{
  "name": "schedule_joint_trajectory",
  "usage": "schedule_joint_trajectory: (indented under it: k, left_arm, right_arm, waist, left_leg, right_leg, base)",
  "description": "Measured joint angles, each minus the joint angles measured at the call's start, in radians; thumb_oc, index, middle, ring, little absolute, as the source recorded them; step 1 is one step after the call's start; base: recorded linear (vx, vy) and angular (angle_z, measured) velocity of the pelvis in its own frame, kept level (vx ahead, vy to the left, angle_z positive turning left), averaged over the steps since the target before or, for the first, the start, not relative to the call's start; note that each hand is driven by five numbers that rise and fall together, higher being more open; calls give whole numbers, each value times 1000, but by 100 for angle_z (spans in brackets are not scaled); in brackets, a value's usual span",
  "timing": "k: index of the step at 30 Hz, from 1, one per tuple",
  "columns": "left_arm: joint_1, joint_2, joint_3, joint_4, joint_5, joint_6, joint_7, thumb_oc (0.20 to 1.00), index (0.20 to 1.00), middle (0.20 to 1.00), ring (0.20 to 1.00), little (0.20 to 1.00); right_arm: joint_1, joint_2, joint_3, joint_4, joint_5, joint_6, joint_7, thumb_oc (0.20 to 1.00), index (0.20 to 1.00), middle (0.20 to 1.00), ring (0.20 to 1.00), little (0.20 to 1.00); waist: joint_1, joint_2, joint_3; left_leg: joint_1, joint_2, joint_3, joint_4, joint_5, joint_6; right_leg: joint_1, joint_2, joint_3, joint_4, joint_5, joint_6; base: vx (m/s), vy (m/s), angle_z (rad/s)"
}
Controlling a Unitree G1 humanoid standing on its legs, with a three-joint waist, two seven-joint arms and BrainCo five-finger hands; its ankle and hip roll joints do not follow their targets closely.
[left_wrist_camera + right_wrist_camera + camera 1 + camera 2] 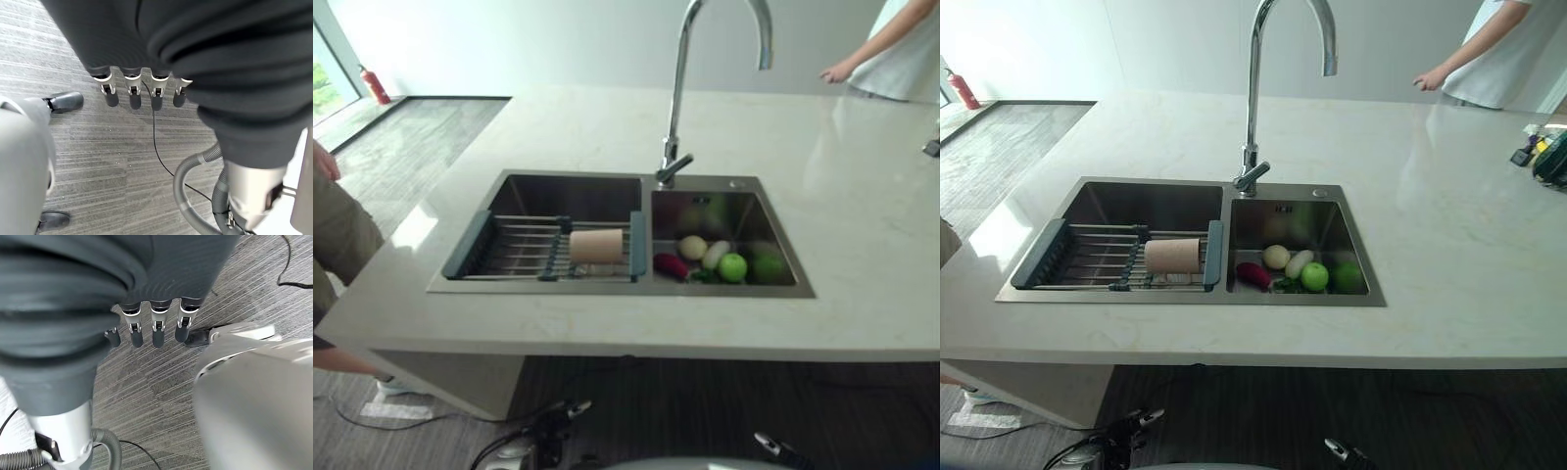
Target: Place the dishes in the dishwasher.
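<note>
A pale marble-look counter (862, 225) spans the scene, with a grey striped floor (401, 137) running off past its left end. Set into the counter is a stainless double sink (607, 286), and a tall chrome gooseneck faucet (677, 88) rises from the divider at its back edge. Across the left basin lies a wire drying rack (509, 250) with grey end pieces, and on its right end a beige cup (596, 246) rests on its side, mouth toward the left, just beside the divider. The right basin holds a cluster of produce at its near side: a green apple (732, 266), a white round vegetable (692, 247), a pale oblong one (716, 255) and a red one (670, 265), all close together or touching. A person in a white top (901, 49) stands at the far right corner of the counter, one hand at its edge; another person's leg (337, 235) shows at the left. A red fire extinguisher (375, 86) stands by the far wall. Both robot hands hang low over the floor, well apart from the sink: the left hand (132, 93) and the right hand (156, 330) each show fingers straight and relaxed, holding nothing.
</note>
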Motion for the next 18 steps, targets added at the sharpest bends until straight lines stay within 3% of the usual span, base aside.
schedule_joint_trajectory:
  k: [5,6,9,18]
  left_arm:
    - [27,0,1,1,0,0,0,1000,1000,1000,1000,1000]
    - [38,0,3,-1,-2,0,1,1000,1000,1000,1000,1000]
    - [63,-4,43,0,-9,11,14,1000,1000,1000,1000,1000]
    - [96,2,181,38,-104,154,154,1000,1000,1000,1000,1000]
  right_arm:
    - [6,0,0,-1,0,0,1,1000,1000,1000,1000,1000]
    - [-2,1,2,-2,-13,0,-2,1000,1000,1000,1000,1000]
    - [-22,1,7,-11,-84,0,-9,1000,1000,1000,1000,1000]
    - [-21,-14,3,-8,-122,11,-33,1000,1000,1000,1000,1000]
  waist:
    - [3,5,-26]
    - [3,8,-30]
    - [11,16,-36]
    - [35,61,-33]
  left_leg:
    - [1,6,3,0,0,-1]
    - [2,7,8,0,0,-2]
    - [5,19,25,0,3,-9]
    - [12,30,22,-6,3,-23]
  right_leg:
    - [-1,6,-3,1,3,-4]
    - [-5,12,-2,8,19,15]
    - [-19,25,-3,15,22,10]
    - [8,25,-14,-27,19,-5]
  base:
    - [45,-4,-3]
    - [41,-42,-10]
    - [68,-74,-21]
    - [27,-4,2]
